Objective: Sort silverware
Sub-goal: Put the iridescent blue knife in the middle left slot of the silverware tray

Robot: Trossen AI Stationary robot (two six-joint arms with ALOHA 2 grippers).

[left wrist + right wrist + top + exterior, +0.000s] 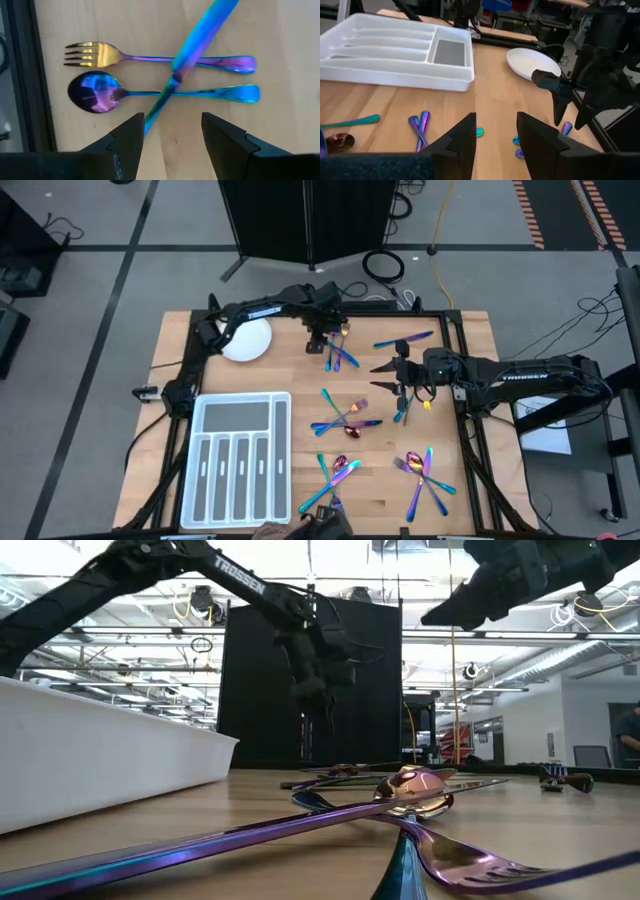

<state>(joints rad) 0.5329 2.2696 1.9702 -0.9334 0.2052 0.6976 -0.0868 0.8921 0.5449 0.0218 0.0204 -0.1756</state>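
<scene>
"trossen" in white letters on both arms.

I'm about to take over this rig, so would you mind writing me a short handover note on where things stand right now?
Left gripper: open, hovering over a fork, spoon and knife set at the table's far edge, holding nothing.
Right gripper: open, empty, raised above the right-centre of the table.
Silverware: all loose on the wood, mostly in crossed clusters.
Done: nothing; the tray holds no pieces.
Left: pick up every piece and sort it into the tray.
</scene>
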